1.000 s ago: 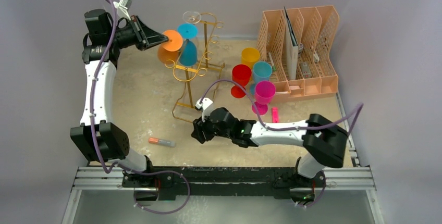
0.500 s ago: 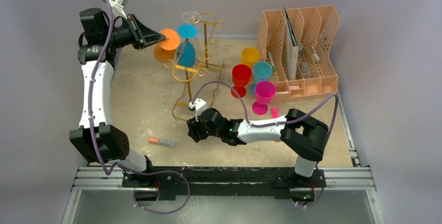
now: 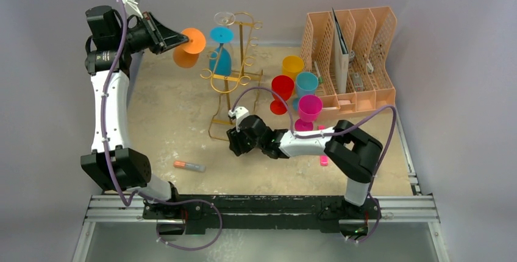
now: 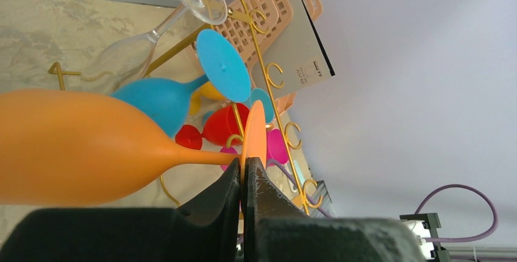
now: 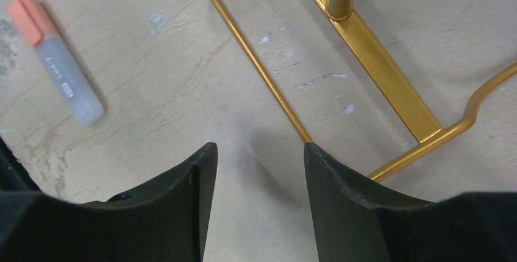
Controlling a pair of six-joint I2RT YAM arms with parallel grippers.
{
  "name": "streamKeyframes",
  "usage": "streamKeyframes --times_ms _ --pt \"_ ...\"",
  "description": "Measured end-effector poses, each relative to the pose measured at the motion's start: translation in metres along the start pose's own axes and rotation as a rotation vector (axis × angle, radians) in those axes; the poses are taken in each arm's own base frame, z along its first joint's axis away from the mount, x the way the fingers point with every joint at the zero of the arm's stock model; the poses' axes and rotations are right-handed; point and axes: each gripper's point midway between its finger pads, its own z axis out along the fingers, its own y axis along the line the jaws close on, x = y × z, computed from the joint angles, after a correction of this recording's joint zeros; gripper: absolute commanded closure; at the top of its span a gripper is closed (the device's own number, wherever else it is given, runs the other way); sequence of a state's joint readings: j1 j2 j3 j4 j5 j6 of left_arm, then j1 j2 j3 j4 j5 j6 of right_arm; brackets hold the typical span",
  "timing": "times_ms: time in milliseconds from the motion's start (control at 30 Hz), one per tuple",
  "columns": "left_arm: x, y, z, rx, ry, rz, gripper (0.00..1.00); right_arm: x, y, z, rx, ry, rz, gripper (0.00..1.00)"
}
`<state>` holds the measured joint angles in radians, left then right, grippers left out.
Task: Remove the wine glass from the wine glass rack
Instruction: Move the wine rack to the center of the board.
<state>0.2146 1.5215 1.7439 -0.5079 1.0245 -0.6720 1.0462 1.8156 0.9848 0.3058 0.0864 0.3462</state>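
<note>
Left gripper (image 3: 178, 35) is clamped on the foot edge of the orange wine glass (image 3: 182, 56). I'm holding it in the air, tilted, just left of the wine glass rack (image 3: 239, 80); from the top view it looks clear of the hooks. Blue glass (image 3: 221, 61) and clear glass (image 3: 224, 19) hang on the rack. Right gripper (image 5: 259, 152) is low over the table (image 5: 183, 91), jaws apart, one fingertip at the rack's base wire. Marker (image 5: 58, 61) lies well off to the side.
</note>
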Motion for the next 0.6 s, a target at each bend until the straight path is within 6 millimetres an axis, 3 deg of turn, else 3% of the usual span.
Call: streamKeyframes --times_ms 233,467,600 --pt "-0.004 -0.001 -0.002 -0.012 -0.029 0.027 1.0 0.004 -0.024 0.01 0.004 0.03 0.012 0.42" --pt "0.005 -0.021 -0.016 -0.003 -0.057 0.076 1.0 -0.004 -0.02 0.009 -0.051 0.027 0.007 0.42" --pt "0.009 -0.038 -0.027 -0.002 -0.08 0.112 1.0 -0.016 -0.01 -0.004 -0.095 0.002 0.017 0.42"
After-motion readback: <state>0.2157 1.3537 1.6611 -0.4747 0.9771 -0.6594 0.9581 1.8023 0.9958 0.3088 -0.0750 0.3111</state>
